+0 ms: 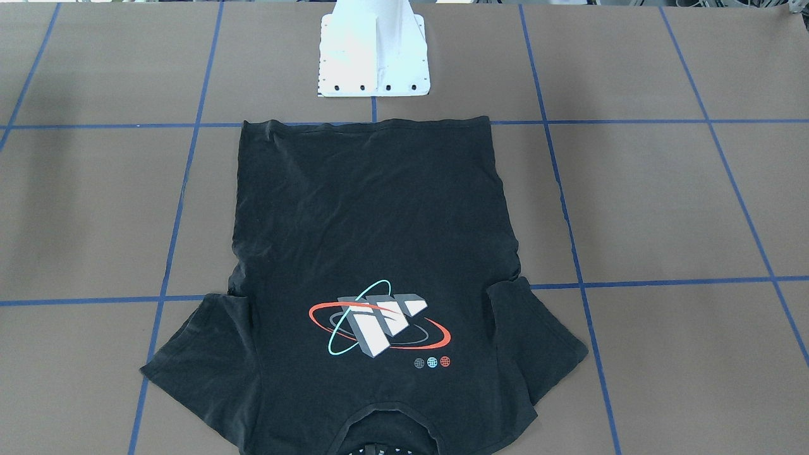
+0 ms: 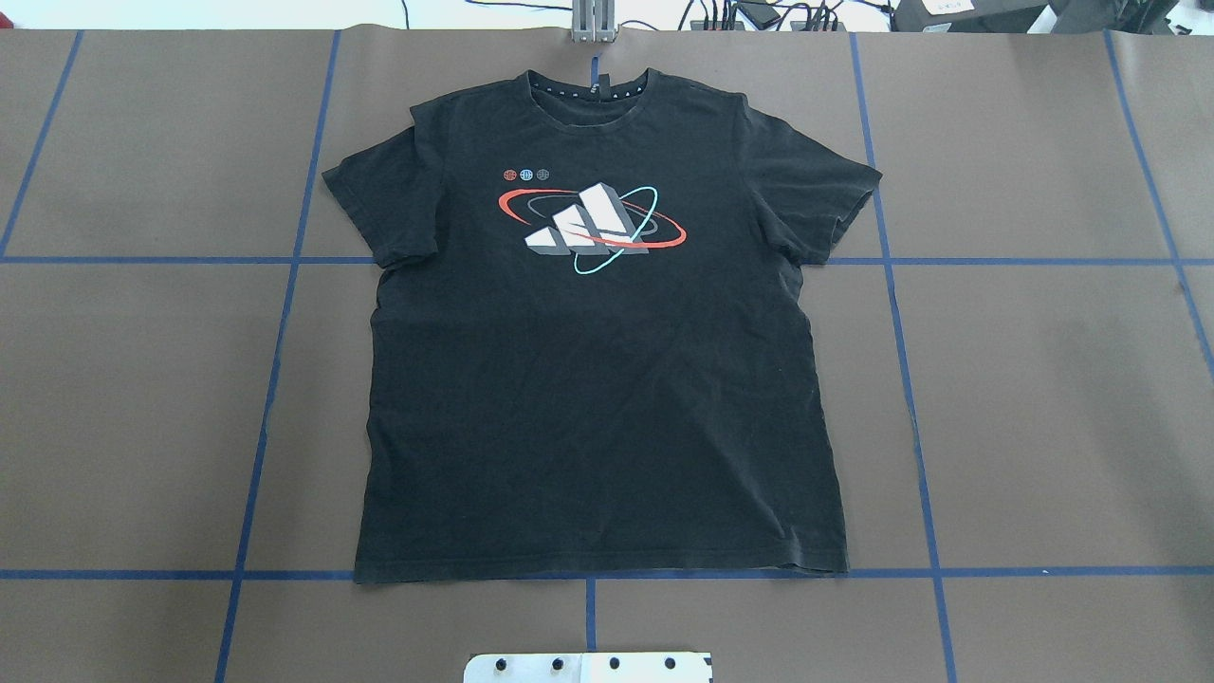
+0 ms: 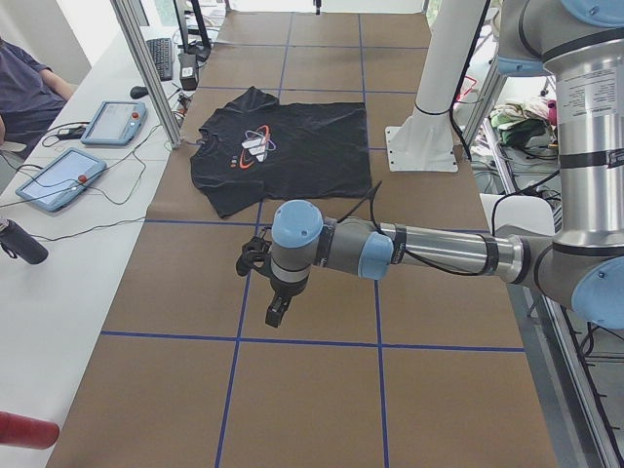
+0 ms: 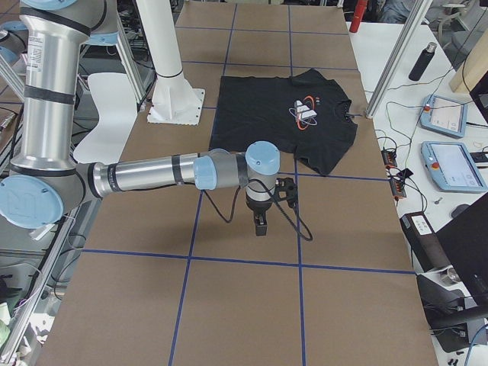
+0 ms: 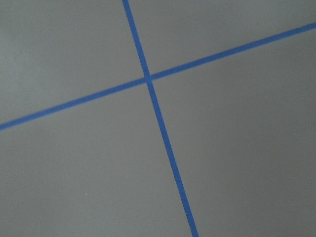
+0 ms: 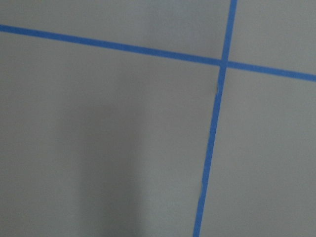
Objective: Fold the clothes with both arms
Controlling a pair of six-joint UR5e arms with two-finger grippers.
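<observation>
Two sets of fingers hung over bare tabletop (image 2: 1043, 398), well apart from the shirt (image 2: 597, 398). The left fingers (image 3: 277, 310) were toward one end and the right fingers (image 4: 261, 225) toward the other, each pointing down. Only the side cameras caught them, so I could not tell whether either pair stood wide or narrow. Both wrist cameras gave me nothing but brown surface and crossing blue tape (image 5: 158, 118). Behind the fingers, the left arm (image 3: 429, 252) and right arm (image 4: 152, 174) reached out low and level.

The shirt lay flat and spread, logo up, sleeves out, hem toward the white pedestal (image 1: 373, 57) and collar away from it. No fold showed, so I judged the job at its very start. The next move would call for bringing both arms in, one to each side of the shirt, to pinch the cloth for a first fold.

Tape split the brown tabletop into a grid. Past its far edge lay tablets (image 3: 58, 180), with a seated person (image 3: 24, 88) nearby.
</observation>
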